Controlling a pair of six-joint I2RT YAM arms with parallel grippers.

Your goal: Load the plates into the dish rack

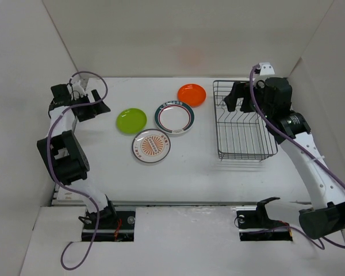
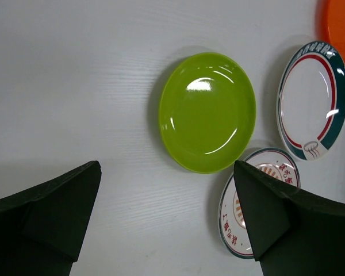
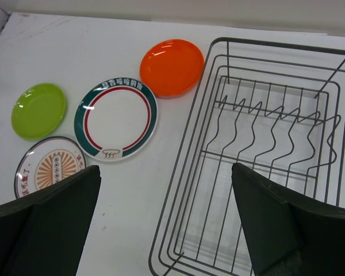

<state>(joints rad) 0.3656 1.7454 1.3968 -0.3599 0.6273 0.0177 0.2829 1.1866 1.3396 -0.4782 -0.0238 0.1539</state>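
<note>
lime-green plate, orange plate, green-red-rimmed white plate, orange-sunburst white plate, black wire rack

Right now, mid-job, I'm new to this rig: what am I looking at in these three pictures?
Two robot arms work at a white table. One picture looks down from above and behind; the others come from wrist cameras, the dark wedges being each arm's own fingers. The left gripper is open near the lime-green plate; the right gripper is open over the empty dish rack. The orange plate, banded-rim plate and sunburst plate also lie flat on the table. Nothing is held.
</note>
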